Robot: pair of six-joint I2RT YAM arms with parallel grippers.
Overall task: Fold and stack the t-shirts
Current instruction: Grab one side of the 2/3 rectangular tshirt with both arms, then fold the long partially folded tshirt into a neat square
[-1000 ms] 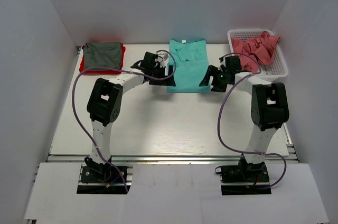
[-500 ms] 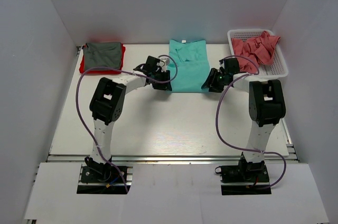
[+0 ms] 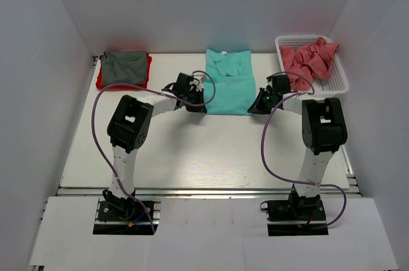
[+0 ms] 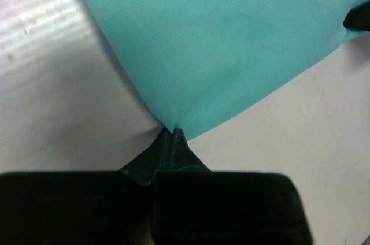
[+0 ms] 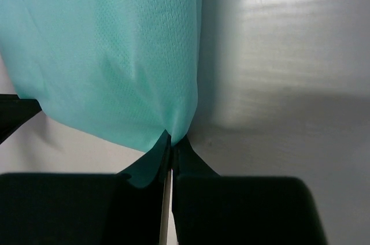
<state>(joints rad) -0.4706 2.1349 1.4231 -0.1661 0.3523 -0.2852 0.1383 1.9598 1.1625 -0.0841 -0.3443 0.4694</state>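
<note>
A teal-green t-shirt (image 3: 229,82) lies partly folded at the back middle of the table. My left gripper (image 3: 199,106) is shut on its near left corner, and the cloth (image 4: 219,48) runs up from the pinched tip (image 4: 171,131). My right gripper (image 3: 254,108) is shut on the near right corner, where the cloth (image 5: 115,54) bunches at the fingertips (image 5: 171,137). A dark grey t-shirt (image 3: 124,66) lies folded on a bright red one (image 3: 101,80) at the back left. Salmon-pink t-shirts (image 3: 308,57) are heaped in the basket.
A white mesh basket (image 3: 339,82) stands at the back right corner. White walls close in the table on the left, back and right. Purple cables loop from both arms over the table's near half.
Both grippers have come down to the near edge of the teal-green t-shirt and closed on its two corners. The arms moved slightly towards the near side.
</note>
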